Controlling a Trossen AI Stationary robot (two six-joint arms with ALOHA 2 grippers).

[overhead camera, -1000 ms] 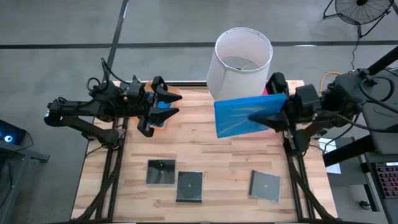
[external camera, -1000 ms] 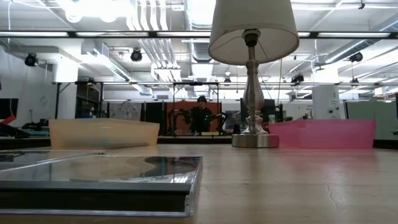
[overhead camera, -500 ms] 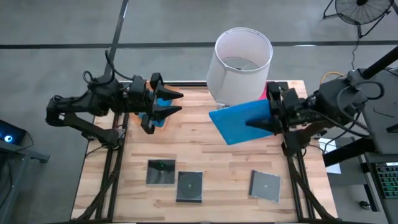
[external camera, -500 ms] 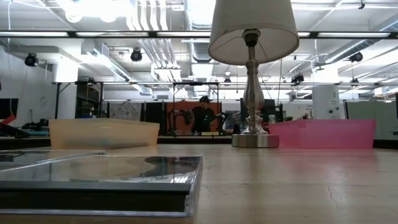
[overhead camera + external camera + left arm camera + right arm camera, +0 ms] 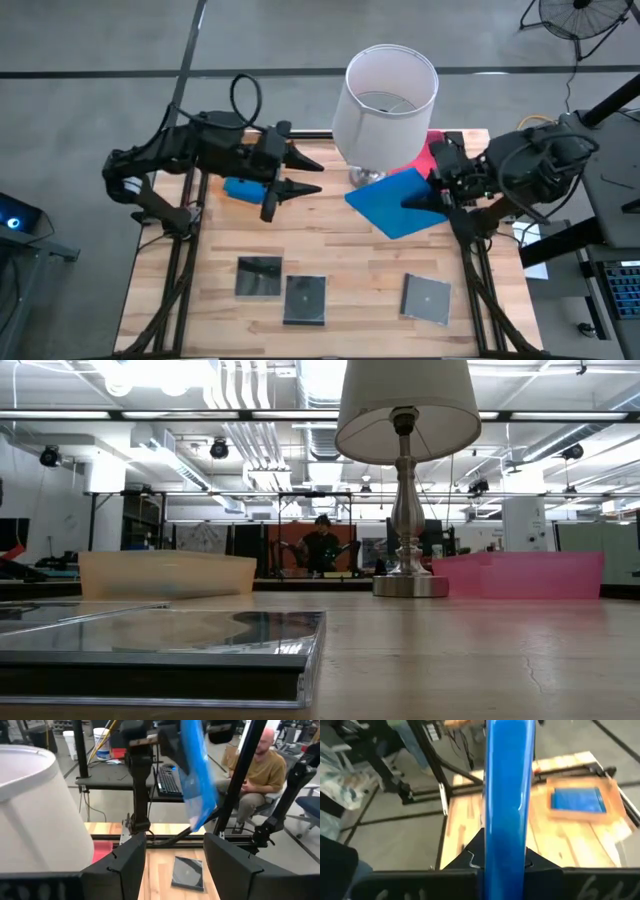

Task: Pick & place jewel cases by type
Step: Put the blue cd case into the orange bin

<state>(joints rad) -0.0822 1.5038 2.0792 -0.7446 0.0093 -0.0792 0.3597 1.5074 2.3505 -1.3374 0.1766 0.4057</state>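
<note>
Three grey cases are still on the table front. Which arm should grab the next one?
Left. The left gripper is open and empty, above the table. The right gripper is shut on the blue case. The two grey cases lie on the left arm's side.

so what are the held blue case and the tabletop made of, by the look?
Blue case, shut in the right gripper: probably plastic, translucent and glossy, with light streaks along its edge in the right wrist view. Tabletop: pale wood, butcher-block style, with visible plank seams and grain, matte.
</note>
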